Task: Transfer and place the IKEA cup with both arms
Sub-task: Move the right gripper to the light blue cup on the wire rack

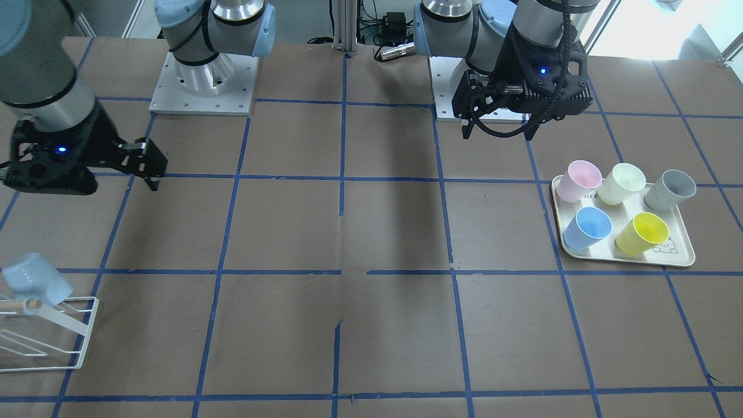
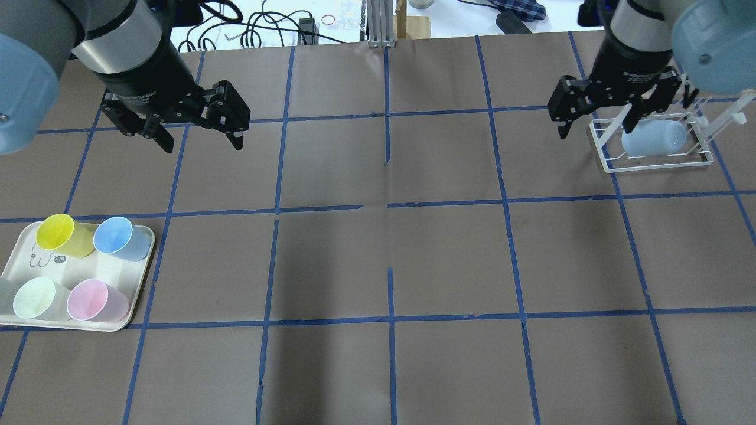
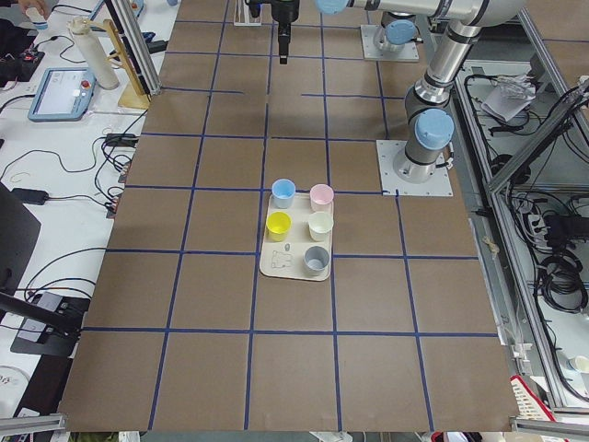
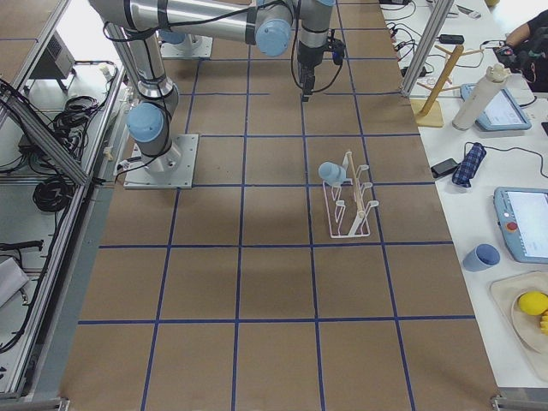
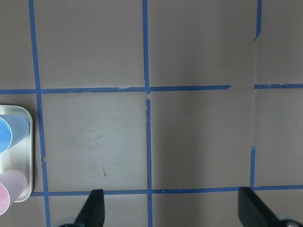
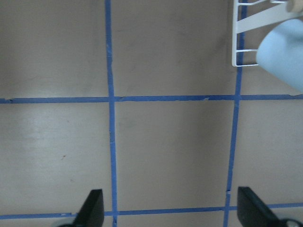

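The IKEA cup (image 2: 652, 140), pale icy blue, hangs tilted on a peg of a white wire rack (image 2: 603, 154) at the table's far right. It also shows in the front view (image 1: 35, 278), the exterior right view (image 4: 332, 174) and the right wrist view (image 6: 284, 56). My right gripper (image 2: 595, 131) is open and empty, hovering just left of the rack and apart from the cup; it also shows in the front view (image 1: 148, 174). My left gripper (image 2: 202, 143) is open and empty above the bare table, beyond the tray; it also shows in the front view (image 1: 498, 135).
A cream tray (image 2: 53, 265) at the near left holds a yellow cup (image 2: 56, 235), a deeper-blue cup (image 2: 118, 237), a pink cup (image 2: 94, 301), a pale green cup (image 2: 35, 298) and a grey cup (image 1: 670, 190). Blue tape lines grid the brown table.
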